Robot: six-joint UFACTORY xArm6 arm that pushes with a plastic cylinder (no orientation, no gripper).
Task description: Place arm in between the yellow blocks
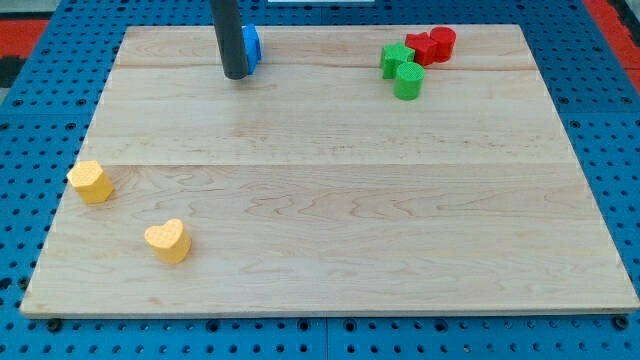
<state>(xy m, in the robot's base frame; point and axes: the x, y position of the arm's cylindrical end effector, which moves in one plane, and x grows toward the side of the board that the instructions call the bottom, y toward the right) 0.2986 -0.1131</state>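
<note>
Two yellow blocks lie at the view's lower left of the wooden board (330, 200): a yellow block of unclear shape (91, 182) near the left edge, and a yellow heart-shaped block (168, 240) below and to its right. My tip (237, 74) is far from both, near the view's top, left of centre. It stands just in front of a blue block (250, 46) that the rod partly hides.
At the view's top right sit a green star-shaped block (396, 58), a green cylinder (408, 81), a red star-shaped block (421, 46) and a red cylinder (441, 42), clustered together. Blue pegboard surrounds the board.
</note>
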